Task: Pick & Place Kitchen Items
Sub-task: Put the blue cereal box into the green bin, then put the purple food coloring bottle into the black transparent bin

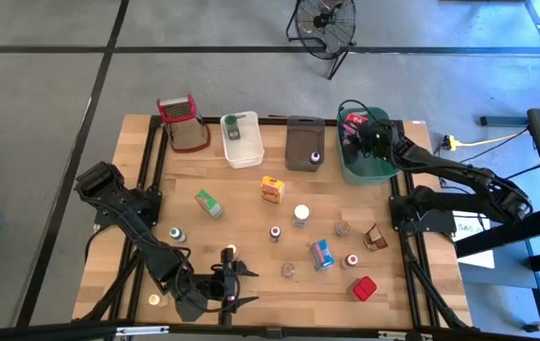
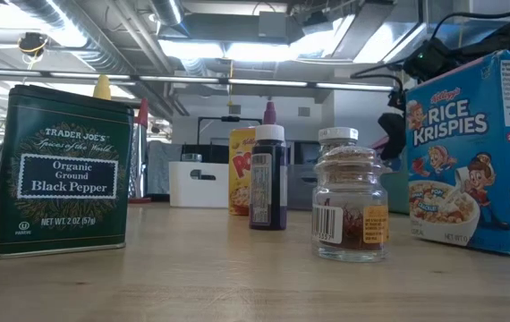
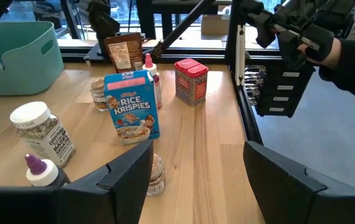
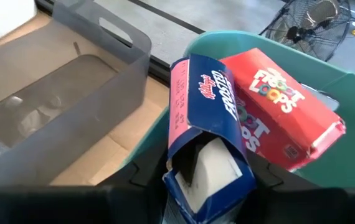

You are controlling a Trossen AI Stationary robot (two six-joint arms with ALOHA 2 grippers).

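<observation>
I hold my right gripper [image 1: 363, 142] over the green tub [image 1: 381, 172], clamped on a blue Frosted box [image 4: 205, 134]; a Froot Loops box [image 4: 280, 109] already lies inside. My left gripper [image 1: 237, 284] waits with fingers apart at the near edge. I judge most remains: a dozen-odd items, like the Rice Krispies box [image 3: 131, 107], dot the table [image 1: 251, 208].

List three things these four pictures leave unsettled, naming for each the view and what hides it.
1. Right gripper's fingertips: right wrist view, covered by the blue Frosted box over the green tub.
2. Grey tub's contents: high view, too small; right wrist view, blurred through its wall.
3. Rice Krispies box: low view, cut off by the picture's right edge.
</observation>
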